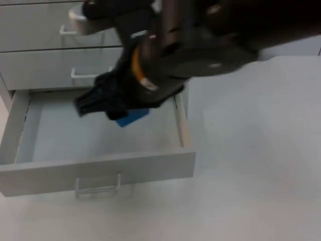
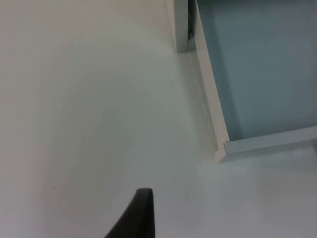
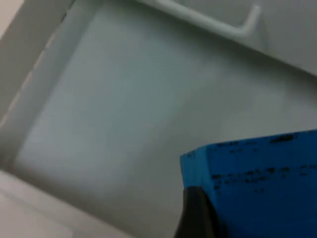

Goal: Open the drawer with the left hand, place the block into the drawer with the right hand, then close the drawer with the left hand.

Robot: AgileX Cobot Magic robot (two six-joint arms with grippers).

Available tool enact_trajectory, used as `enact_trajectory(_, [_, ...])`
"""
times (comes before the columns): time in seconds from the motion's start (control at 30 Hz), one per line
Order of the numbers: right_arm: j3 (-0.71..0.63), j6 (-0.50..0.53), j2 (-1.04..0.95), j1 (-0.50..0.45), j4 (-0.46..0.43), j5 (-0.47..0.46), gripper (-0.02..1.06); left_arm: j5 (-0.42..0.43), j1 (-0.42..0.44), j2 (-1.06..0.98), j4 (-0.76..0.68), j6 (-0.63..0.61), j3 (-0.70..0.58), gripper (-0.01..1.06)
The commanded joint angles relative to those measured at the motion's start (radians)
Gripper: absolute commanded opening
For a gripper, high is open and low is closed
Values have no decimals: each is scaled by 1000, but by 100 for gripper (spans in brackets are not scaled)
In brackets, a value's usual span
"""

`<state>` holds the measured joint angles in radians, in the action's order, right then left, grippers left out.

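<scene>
White worktop, matt and bare where we see it, carrying a pale grey drawer unit at its left; closed upper drawer fronts with clear bar handles stand behind.

Item: drawer, lowest of the unit, pulled fully out; its floor is pale grey-blue, and a clear handle sits on the front panel.

Item: right gripper, reaching in over the open drawer near its back right part. We judge its jaws clenched on the blue block, which hangs above the drawer floor, not yet set down; the right wrist view shows the block against a fingertip with the drawer floor beneath.

Item: left gripper, waiting over bare worktop just outside the drawer's front corner. We cannot tell how its jaws stand.

Risks, as we judge them: released from this height, the block may bounce or tumble toward the right side wall. The arm withdrawing could catch that wall or the handle above. Closing early with the left arm would trap the right gripper.
</scene>
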<state>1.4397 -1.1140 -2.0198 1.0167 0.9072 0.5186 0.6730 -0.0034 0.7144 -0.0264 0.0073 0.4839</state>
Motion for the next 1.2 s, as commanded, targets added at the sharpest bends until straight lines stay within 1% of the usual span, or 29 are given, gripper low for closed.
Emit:
enact_trajectory(0.0, [81,6,-69,3,10,-7,0,-9,4,-5,11,-7,-1,105])
enact_trajectory(0.07, [135,6,-120,3,10,-7,0,-9,4,-5,11,-7,-1,105])
enact_trajectory(0.1, [135,6,-120,3,10,-7,0,-9,4,-5,11,-7,-1,105])
enact_trajectory(0.2, [194,6,-184,3,10,-7,0,-16,4,-5,11,-7,-1,105])
enact_trajectory(0.33, [208,-1,-221,3,7,-21,0,-17,4,-5,11,-7,-1,105])
enact_trajectory(0.43, [208,-28,-247,-7,7,-46,0,-17,4,-5,11,-7,-1,105])
enact_trajectory(0.47, [208,-67,-264,-15,5,-55,3,-17,4,-5,11,-7,-1,105])
enact_trajectory(0.53, [208,-105,-282,-26,5,-63,13,-17,4,-5,11,-7,-1,105])
enact_trajectory(0.57, [208,-105,-282,-26,5,-63,13,-17,4,-5,11,-7,-1,105])
enact_trajectory(0.63, [208,-108,-291,-36,4,-79,28,-18,4,-5,11,-7,-1,105])
enact_trajectory(0.67, [208,-108,-294,-40,4,-82,37,-25,4,-5,11,-7,-1,105])
enact_trajectory(0.7, [208,-108,-294,-40,4,-82,37,-25,4,-5,11,-7,-1,105])
enact_trajectory(0.73, [208,-108,-294,-40,4,-84,47,-27,4,-5,11,-7,-1,105])
enact_trajectory(0.83, [208,-108,-294,-40,4,-84,71,-30,4,-5,11,-7,-1,105])
enact_trajectory(0.93, [208,-108,-292,-40,4,-84,74,-30,4,-5,11,-7,-1,105])
enact_trajectory(1.0, [208,-108,-282,-40,-15,-84,74,-30,4,-5,11,-7,-1,105])
enact_trajectory(1.03, [208,-95,-272,-40,-42,-84,74,-32,4,-5,11,-7,-1,105])
enact_trajectory(1.07, [208,-95,-272,-40,-42,-84,74,-32,4,-5,11,-7,-1,105])
enact_trajectory(1.13, [208,-45,-236,-40,-108,-80,74,-32,4,-5,11,-7,-1,105])
enact_trajectory(1.17, [208,11,-217,-40,-147,-72,74,-32,4,-5,11,-7,-1,105])
